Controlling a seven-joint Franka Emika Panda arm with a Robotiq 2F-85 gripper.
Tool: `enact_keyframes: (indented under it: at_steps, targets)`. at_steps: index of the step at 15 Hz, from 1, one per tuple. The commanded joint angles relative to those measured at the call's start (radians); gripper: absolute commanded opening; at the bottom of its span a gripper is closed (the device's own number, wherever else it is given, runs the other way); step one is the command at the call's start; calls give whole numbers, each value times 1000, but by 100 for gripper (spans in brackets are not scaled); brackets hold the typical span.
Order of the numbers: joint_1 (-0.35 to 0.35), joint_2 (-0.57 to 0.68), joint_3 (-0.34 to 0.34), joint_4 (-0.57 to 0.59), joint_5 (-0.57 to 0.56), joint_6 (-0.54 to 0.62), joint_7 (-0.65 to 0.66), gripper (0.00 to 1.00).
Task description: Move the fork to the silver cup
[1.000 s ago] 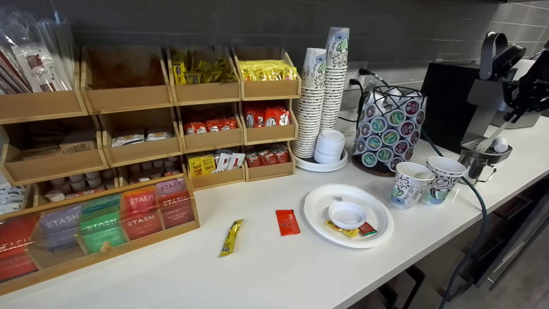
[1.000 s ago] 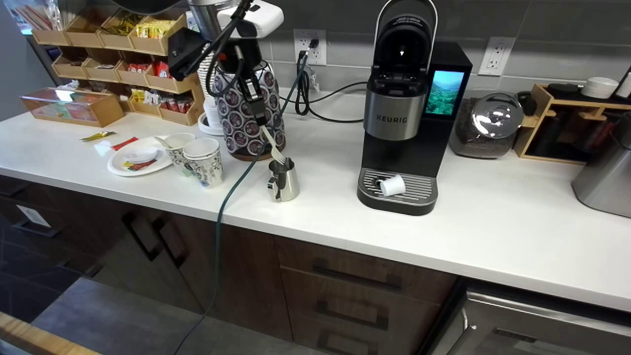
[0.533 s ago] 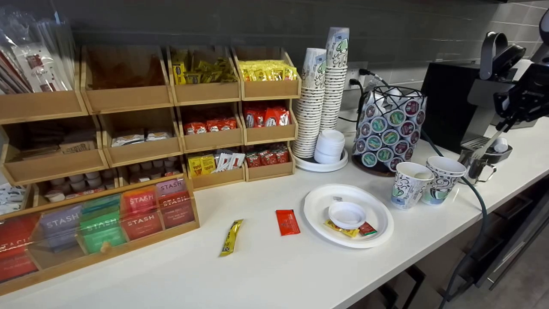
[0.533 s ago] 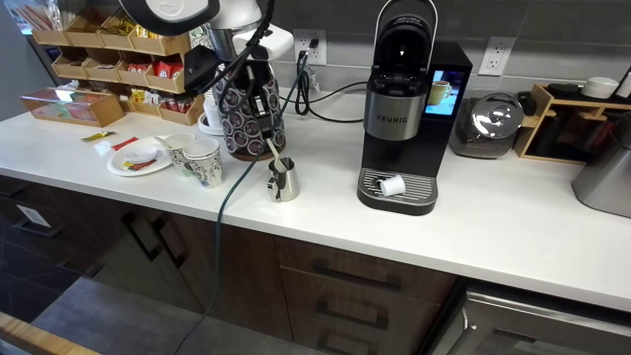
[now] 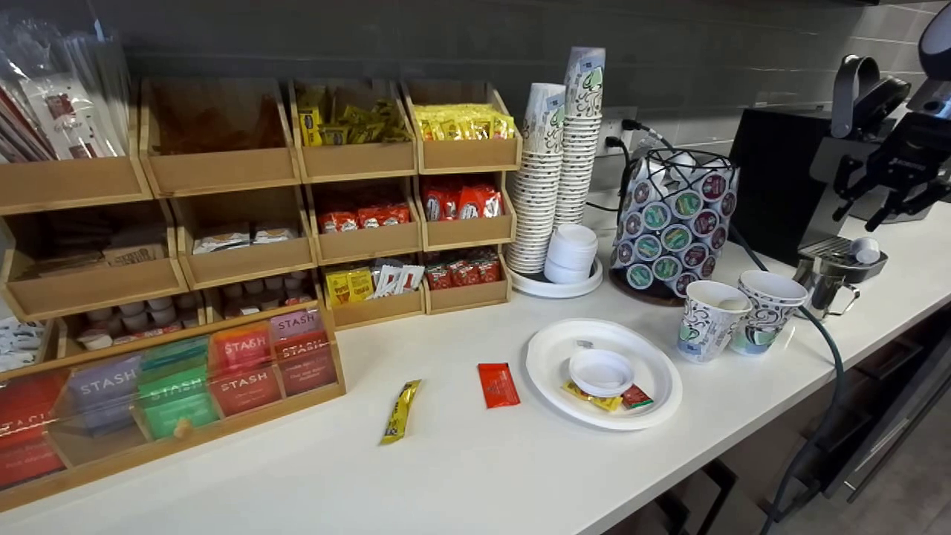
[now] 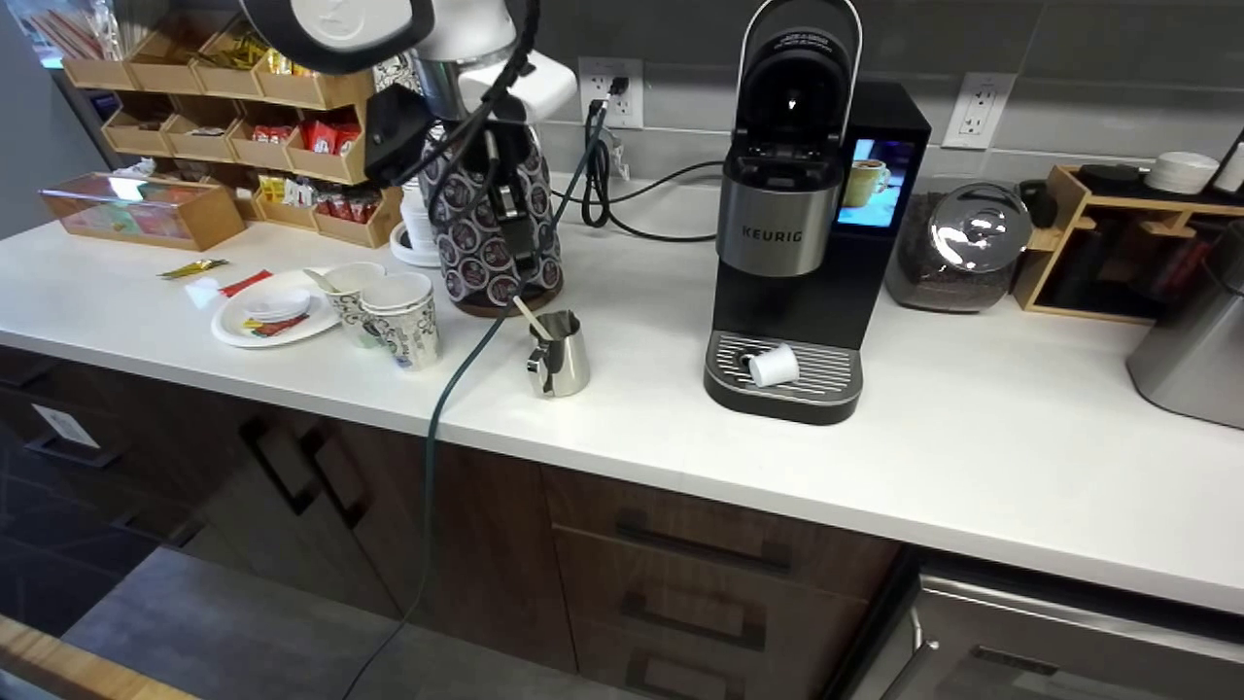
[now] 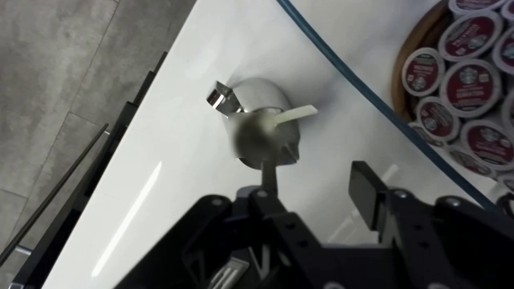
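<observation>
There's one fork (image 6: 530,318), one silver cup (image 6: 570,366), one coffee machine (image 6: 775,233).

The silver cup (image 6: 567,365) was smooth, polished metal that threw back dark and bright reflections. The fork (image 7: 296,113) looked like dull plastic, though it showed too small to rule out wood. The counter (image 7: 168,208) was smooth and glossy, streaked with reflected light, while the gripper (image 7: 316,185) had a mostly matt finish. The bins (image 5: 360,160) were smooth wood, the printed cups (image 5: 706,327) paper, the plate (image 5: 548,371) matt, and the red packet (image 5: 498,385) slick and shiny. The coffee machine (image 6: 792,243) set black plastic against satin metal.
</observation>
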Motion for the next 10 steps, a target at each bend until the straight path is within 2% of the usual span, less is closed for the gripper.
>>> enact_keyframes:
  at_steps: [1,2,3,4,8,9,10]
  targets:
    - [33,-223,5,-118,-72,-20,45,81]
    - [35,-275,18,-134,-63,-102,-23,88]
    - [46,-325,31,-184,-79,-136,-55,96]
    - [53,-372,43,-234,-90,-154,-80,99]
    - [70,-595,80,-437,-144,-222,-210,100]
    - [62,-458,71,-308,-114,-211,-158,100]
    - [64,-491,77,-341,-117,-212,-163,100]
